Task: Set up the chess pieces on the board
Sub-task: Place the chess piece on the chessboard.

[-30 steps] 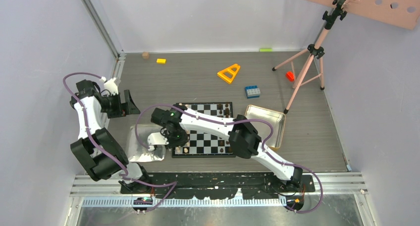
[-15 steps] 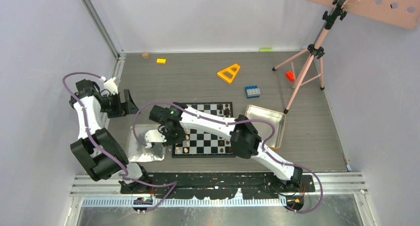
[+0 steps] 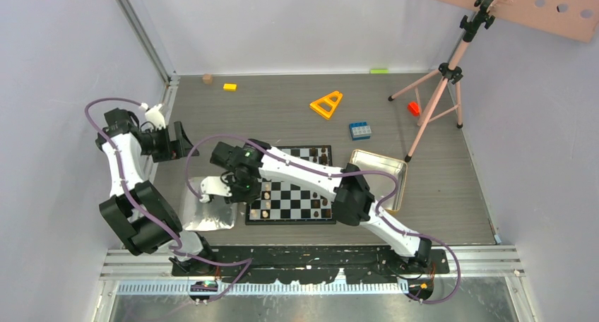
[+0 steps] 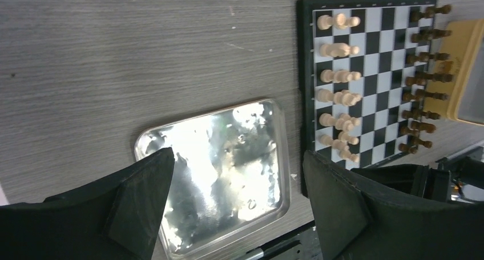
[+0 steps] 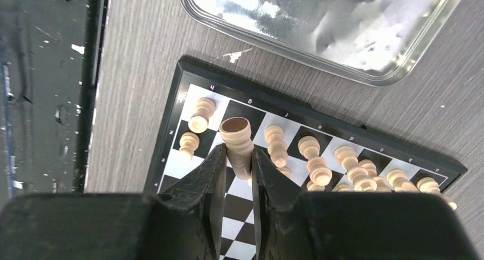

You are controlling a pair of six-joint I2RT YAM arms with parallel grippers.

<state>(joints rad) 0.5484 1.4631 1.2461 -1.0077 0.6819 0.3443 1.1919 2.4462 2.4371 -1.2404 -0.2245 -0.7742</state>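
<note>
Shifted left toward the silver tray (image 3: 201,216) since a second ago: right gripper (image 5: 237,153), pinched on a light tan chess piece (image 5: 237,135) above the near-left corner of the board (image 3: 297,195). Drawn slightly back too: left gripper (image 4: 238,157), spread wide. Other light pieces (image 4: 337,92) standing along board's left files, dark ones (image 4: 425,60) along right.

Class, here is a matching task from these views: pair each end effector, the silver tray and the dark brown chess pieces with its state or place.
1 left end effector
2 right end effector
3 silver tray
4 dark brown pieces

A shut on a light tan piece
B lined along the board edge by the gold-rimmed tin
C open, holding nothing
D on the table, beside the board's light-piece side

Pairs: 1-C, 2-A, 3-D, 4-B
</note>
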